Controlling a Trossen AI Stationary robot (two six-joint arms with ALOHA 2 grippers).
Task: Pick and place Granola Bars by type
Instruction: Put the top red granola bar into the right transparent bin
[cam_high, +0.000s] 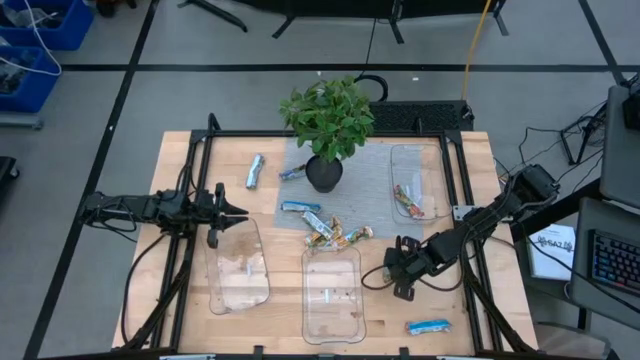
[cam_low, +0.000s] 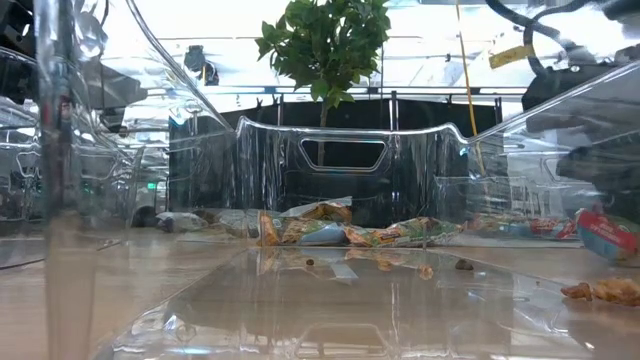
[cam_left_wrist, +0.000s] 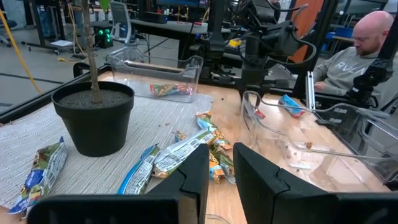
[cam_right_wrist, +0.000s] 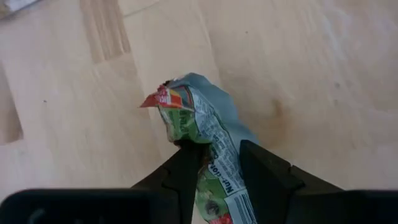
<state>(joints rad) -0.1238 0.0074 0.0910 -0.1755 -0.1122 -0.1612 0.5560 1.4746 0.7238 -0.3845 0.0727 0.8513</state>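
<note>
While your wooden table (cam_high: 180, 160) carries three clear trays (cam_high: 238, 268), loose granola bars (cam_high: 325, 230) lie heaped beside the potted plant (cam_high: 328, 125). Your right gripper (cam_right_wrist: 214, 158) is closing around one crumpled bar (cam_right_wrist: 199, 118) on bare wood near the middle tray. Your left gripper (cam_left_wrist: 221, 165) waits narrowly parted and empty, facing the heap.

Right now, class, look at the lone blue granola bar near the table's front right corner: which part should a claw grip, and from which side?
Grip the blue bar at its middle, across the narrow width, coming straight down from above. It lies flat on the bare table, long axis running left to right in the high view, with nothing close beside it, so both long edges are free.
</note>
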